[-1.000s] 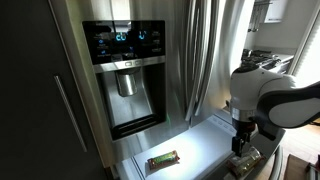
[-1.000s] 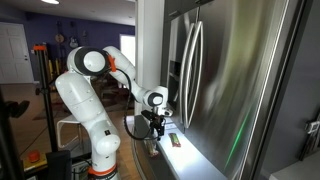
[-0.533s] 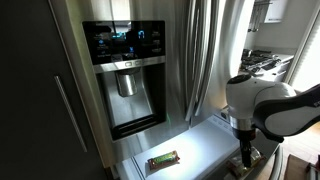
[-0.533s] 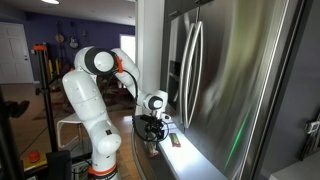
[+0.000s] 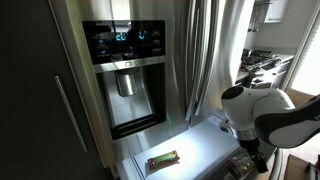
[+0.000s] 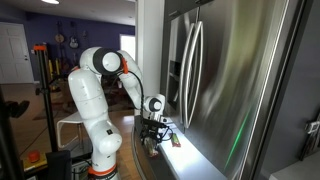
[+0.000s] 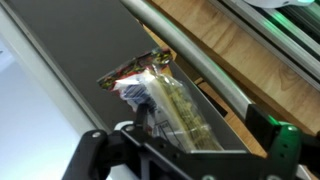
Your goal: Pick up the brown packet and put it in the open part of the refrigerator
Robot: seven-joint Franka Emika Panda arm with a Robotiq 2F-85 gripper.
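The brown packet (image 7: 165, 100), a slim clear-wrapped packet with tan-brown contents, lies between my gripper's fingers in the wrist view. My gripper (image 7: 180, 130) is open, with its fingers (image 7: 268, 125) well apart on either side of the packet. In both exterior views the gripper (image 5: 250, 158) (image 6: 153, 135) hangs low at the end of the open fridge drawer (image 5: 205, 140) (image 6: 190, 155), whose inner surface is bright white-blue. The brown packet shows beneath the gripper in both exterior views.
A packet with a green top and red edge (image 5: 163, 159) (image 6: 175, 140) lies in the drawer. The dark water dispenser with a blue-lit panel (image 5: 125, 75) is above it. Steel fridge doors (image 6: 210, 80) stand beside the arm. Wood floor (image 7: 230, 45) shows beyond the drawer front.
The arm has lowered steadily, and the gripper has dropped towards the drawer's end. The packet in the drawer has not moved.
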